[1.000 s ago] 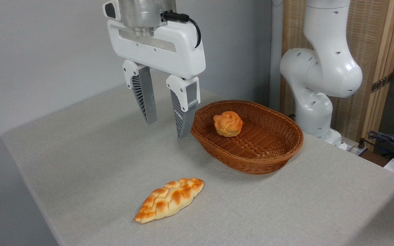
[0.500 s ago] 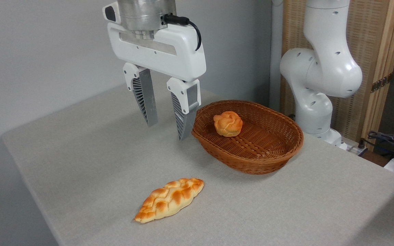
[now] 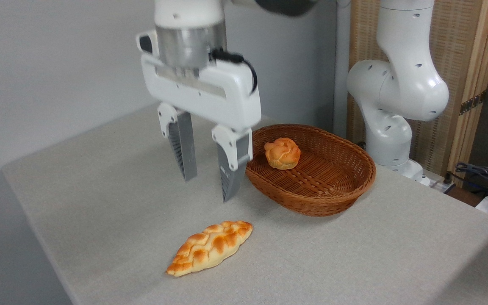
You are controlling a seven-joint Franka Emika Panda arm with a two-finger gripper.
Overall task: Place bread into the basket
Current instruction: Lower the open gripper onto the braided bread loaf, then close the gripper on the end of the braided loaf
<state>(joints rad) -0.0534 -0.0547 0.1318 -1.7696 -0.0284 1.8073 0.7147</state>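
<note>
Claw [image 3: 208,188], jaws parted and empty, at frame centre above the surface [image 3: 112,212]; bread [image 3: 210,248] lower centre, basket [image 3: 311,169] right.

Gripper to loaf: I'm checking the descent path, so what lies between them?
Nothing: in the camera view only bare table separates the open gripper from the loaf. The basket stands off to the right.

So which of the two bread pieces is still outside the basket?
The long braided loaf, lying on the table in front of the basket. The small round bun sits inside it.
</note>
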